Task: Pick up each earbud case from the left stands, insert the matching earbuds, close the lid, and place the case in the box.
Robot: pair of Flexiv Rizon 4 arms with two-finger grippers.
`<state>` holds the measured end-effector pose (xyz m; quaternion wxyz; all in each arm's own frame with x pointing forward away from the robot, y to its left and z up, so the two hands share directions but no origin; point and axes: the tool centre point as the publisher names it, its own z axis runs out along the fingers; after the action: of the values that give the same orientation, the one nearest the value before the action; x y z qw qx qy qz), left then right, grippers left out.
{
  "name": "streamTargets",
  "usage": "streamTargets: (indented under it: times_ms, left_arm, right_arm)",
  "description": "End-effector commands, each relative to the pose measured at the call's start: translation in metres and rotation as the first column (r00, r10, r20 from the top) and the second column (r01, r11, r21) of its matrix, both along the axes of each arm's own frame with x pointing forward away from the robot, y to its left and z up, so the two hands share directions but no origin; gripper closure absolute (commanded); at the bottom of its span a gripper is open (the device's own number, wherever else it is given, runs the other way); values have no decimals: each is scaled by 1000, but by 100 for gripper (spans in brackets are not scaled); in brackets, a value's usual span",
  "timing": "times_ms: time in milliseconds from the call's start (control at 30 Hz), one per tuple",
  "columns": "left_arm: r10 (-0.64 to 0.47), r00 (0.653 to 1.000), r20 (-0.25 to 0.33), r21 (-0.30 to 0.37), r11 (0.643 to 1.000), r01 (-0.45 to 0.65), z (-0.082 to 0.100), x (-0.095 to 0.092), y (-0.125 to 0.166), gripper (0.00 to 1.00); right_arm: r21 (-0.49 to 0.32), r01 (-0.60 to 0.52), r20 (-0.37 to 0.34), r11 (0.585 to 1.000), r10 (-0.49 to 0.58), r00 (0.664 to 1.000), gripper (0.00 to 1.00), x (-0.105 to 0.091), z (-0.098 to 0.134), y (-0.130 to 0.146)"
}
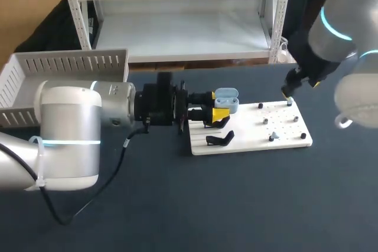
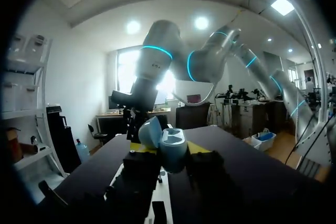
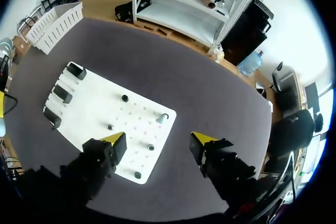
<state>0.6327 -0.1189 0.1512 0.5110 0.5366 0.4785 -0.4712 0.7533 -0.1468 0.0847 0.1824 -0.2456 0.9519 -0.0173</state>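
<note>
"What's in the left claw (image 1: 220,112)?"

"It's clamped on the blue case (image 1: 227,100), lid (image 2: 149,132) open, above the white board (image 1: 283,141). The right claw (image 3: 158,140) hangs, fingers apart, near an earbud (image 3: 161,118)."

"Much left?"

"I think so: earbuds in, lid shut, then the box (image 1: 65,63)."

This is a robotics lab, set up for bench trials. Two grey industrial arms with glowing cyan joint rings, the left arm (image 1: 71,128) and the right arm (image 1: 331,33), hang over one dark counter (image 1: 236,205). On it lies a white fixture plate (image 1: 283,131) drilled with a grid of holes, carrying black stands (image 1: 220,140) and small pegs (image 1: 265,121). A white slotted box (image 1: 71,62) stands at the counter's far left edge. A black cable (image 1: 112,175) trails off the left arm.
</note>
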Motion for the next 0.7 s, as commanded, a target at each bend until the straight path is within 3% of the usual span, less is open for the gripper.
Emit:
streamTargets:
  times_ms: [33, 100, 333, 700]
  left_arm:
    - [8, 1000, 2, -2, 1000, -8, 0, -2, -1, 100]
    - [8, 1000, 2, -2, 1000, -8, 0, -2, -1, 100]
    - [8, 1000, 2, -2, 1000, -8, 0, -2, -1, 100]
    - [8, 1000, 2, -2, 1000, -8, 0, -2, -1, 100]
  right_arm:
    - [-58, 11, -14, 998, -12, 1000, 51, 9, -16, 12]
    - [-77, 17, -12, 997, -18, 1000, 44, 9, -20, 14]
    - [-149, 45, 4, 988, -44, 999, 51, 15, -33, 14]
    - [-187, 110, 30, 976, -106, 994, 51, 21, -43, 10]
